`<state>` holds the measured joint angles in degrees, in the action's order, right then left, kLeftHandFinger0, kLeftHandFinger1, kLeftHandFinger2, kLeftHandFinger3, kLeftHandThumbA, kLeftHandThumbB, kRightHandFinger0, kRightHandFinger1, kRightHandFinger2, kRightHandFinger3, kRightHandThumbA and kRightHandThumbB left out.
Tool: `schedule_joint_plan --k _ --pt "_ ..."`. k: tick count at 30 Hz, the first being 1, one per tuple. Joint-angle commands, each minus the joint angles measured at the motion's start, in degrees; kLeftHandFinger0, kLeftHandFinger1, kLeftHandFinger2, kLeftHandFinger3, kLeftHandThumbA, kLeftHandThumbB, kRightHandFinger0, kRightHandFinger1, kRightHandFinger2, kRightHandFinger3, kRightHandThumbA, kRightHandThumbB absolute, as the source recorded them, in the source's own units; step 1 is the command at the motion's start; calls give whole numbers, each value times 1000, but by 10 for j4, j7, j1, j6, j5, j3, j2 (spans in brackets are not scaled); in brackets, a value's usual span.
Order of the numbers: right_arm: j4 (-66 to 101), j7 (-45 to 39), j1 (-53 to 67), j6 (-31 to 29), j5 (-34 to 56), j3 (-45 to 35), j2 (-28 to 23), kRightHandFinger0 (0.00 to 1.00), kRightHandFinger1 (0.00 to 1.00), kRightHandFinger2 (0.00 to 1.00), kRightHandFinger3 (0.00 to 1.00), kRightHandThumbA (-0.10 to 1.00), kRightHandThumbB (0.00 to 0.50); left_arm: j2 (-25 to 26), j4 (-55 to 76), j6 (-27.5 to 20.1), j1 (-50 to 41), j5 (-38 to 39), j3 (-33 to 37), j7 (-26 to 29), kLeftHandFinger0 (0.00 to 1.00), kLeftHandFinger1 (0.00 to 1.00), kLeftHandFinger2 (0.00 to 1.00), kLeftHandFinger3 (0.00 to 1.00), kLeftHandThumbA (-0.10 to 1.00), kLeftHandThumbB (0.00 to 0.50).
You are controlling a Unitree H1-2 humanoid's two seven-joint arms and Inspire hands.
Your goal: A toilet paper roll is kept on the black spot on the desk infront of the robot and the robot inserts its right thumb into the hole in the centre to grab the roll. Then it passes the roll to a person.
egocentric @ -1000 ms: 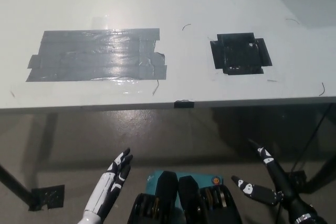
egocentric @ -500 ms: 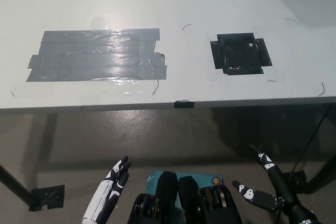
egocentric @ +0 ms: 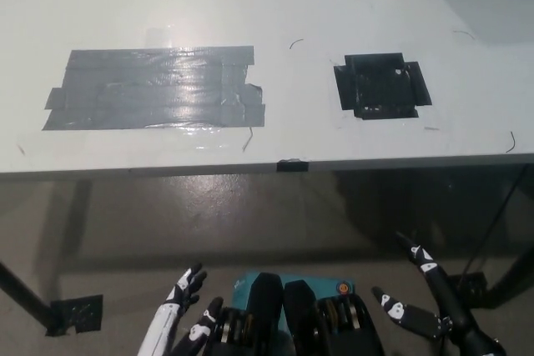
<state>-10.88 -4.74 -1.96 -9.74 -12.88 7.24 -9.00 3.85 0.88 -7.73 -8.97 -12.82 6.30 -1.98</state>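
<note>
No toilet paper roll shows anywhere in the head view. The black spot, a square patch of black tape, lies bare on the right part of the white desk. Both hands hang low, below the desk's front edge. My white left hand is at the bottom left, open with fingers spread and holding nothing. My black right hand is at the bottom right, open too, with its thumb held apart from the fingers.
A wide patch of grey tape covers the left part of the desk. The desk's front edge runs across the middle of the picture, with floor and a desk leg below it.
Both hands have sunk lower toward the bottom of the picture, the left one more than the right. The desk and tape patches stay as they were.
</note>
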Motion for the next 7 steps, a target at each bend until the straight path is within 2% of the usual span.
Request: schedule_joint_plan --k 1,4,7 --pt "35 32 -3 -53 -8 -8 8 1000 1000 1000 1000 630 353 -14 51 -55 -8 2 -20 43 1000 1000 1000 1000 440 24" --pt "54 41 -1 -66 0 -17 11 1000 1000 1000 1000 622 357 -28 88 -70 -12 15 -39 53 1000 1000 1000 1000 353 30" --pt "69 43 0 -65 4 -22 14 1000 1000 1000 1000 626 348 -33 122 -66 -16 19 -49 52 1000 1000 1000 1000 340 27"
